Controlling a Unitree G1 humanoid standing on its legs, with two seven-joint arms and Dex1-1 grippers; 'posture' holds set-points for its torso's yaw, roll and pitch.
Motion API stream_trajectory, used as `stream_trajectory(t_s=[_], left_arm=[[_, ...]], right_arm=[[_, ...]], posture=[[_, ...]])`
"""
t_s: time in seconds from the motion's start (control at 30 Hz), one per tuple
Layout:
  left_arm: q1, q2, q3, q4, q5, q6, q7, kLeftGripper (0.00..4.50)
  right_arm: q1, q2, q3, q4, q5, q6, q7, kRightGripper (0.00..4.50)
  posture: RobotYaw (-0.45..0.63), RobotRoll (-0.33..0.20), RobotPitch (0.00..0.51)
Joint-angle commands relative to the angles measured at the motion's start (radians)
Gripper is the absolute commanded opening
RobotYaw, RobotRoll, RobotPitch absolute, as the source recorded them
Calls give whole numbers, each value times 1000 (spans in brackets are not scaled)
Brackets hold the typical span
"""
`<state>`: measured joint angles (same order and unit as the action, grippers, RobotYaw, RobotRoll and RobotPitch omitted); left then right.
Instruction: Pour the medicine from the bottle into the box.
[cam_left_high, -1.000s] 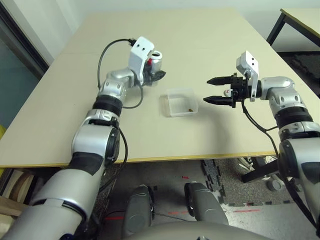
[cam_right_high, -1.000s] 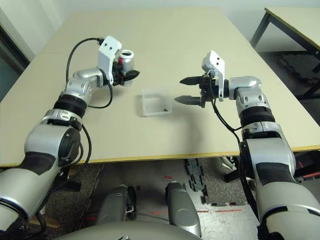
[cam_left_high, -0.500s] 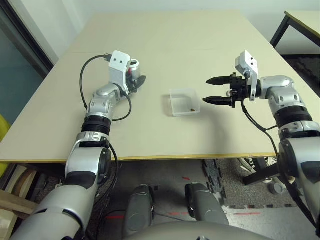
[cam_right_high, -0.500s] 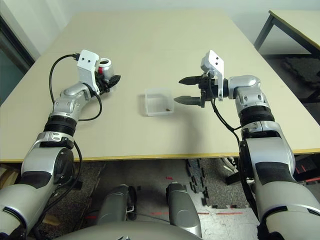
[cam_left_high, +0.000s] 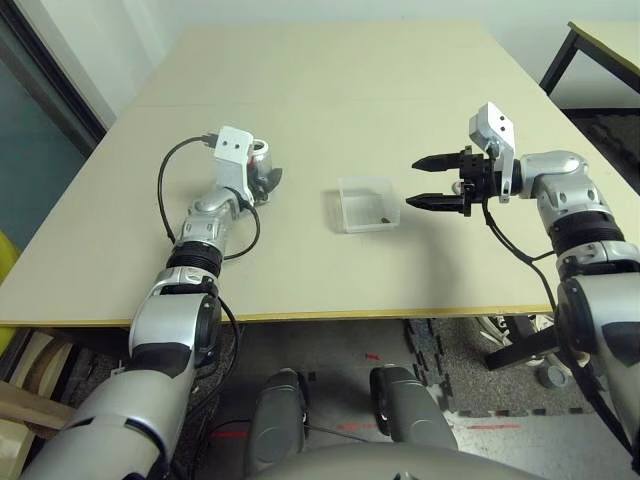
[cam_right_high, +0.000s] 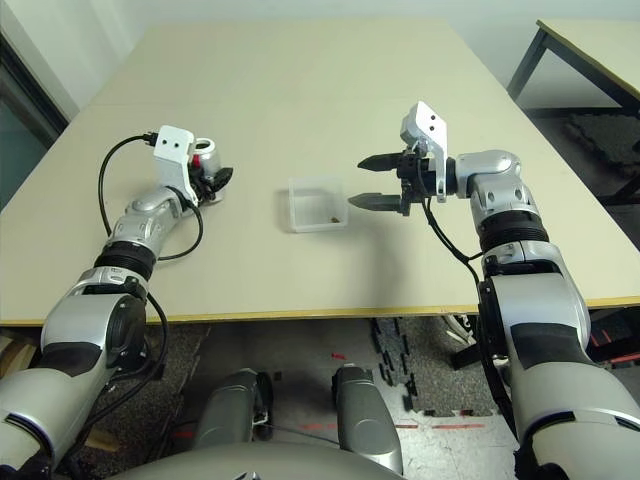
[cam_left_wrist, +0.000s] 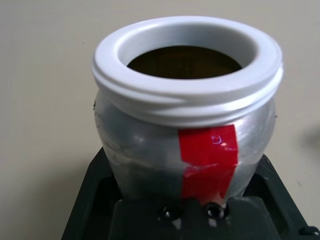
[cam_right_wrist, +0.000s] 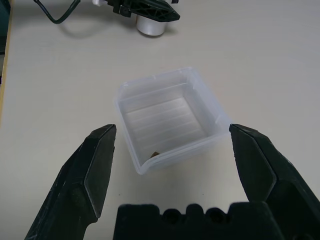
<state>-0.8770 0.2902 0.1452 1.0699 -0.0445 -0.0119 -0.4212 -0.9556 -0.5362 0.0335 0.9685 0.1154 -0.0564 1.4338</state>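
Note:
The bottle (cam_left_wrist: 185, 145), silver with a strip of red tape and a white open mouth, stands upright in my left gripper (cam_left_high: 270, 180), which is shut on its body. It sits low over the left part of the table, well left of the box, and also appears as the bottle (cam_right_wrist: 150, 26). The box (cam_left_high: 367, 203) is a clear square tray at the table's middle. The medicine (cam_right_wrist: 155, 153), a small brown speck, lies inside it in the corner nearest my right gripper. My right gripper (cam_left_high: 414, 182) hovers open just right of the box, fingers pointing at it.
The beige table (cam_left_high: 350, 90) stretches far behind the box, and its front edge (cam_left_high: 330, 318) runs close below both arms. A black cable (cam_left_high: 170, 175) loops off my left wrist. A second table (cam_left_high: 605, 35) stands at the far right.
My left arm has carried the bottle leftward and down, away from the box, toward the table's left side. The right gripper has stayed in place, open.

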Motion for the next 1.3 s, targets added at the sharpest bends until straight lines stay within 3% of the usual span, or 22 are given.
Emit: stream_trajectory(t_s=[0.03, 0.37, 0.53, 0.93, 1.3], left_arm=[[24, -7, -18, 30, 14, -36, 9, 2732], [47, -4, -27, 47, 18, -57, 37, 2732], [60, 0, -21, 41, 15, -59, 62, 4475], [175, 24, -40, -153, 0, -43, -3, 4475], [479, 23, -50, -662, -47, 201, -31, 4475]], right_arm=[[-9, -1, 6, 10, -9, -9, 3, 4500], [-11, -3, 4, 11, -13, -12, 3, 4500], [-13, -2, 4, 14, -15, -13, 4, 4500], [-16, 9, 3, 36, -20, -27, -2, 4500], [-29, 7, 3, 67, -28, -41, 0, 4500]], posture=[[-157, 0, 80], [-156, 0, 83], [-155, 0, 83], [-141, 0, 71], [-134, 0, 67]])
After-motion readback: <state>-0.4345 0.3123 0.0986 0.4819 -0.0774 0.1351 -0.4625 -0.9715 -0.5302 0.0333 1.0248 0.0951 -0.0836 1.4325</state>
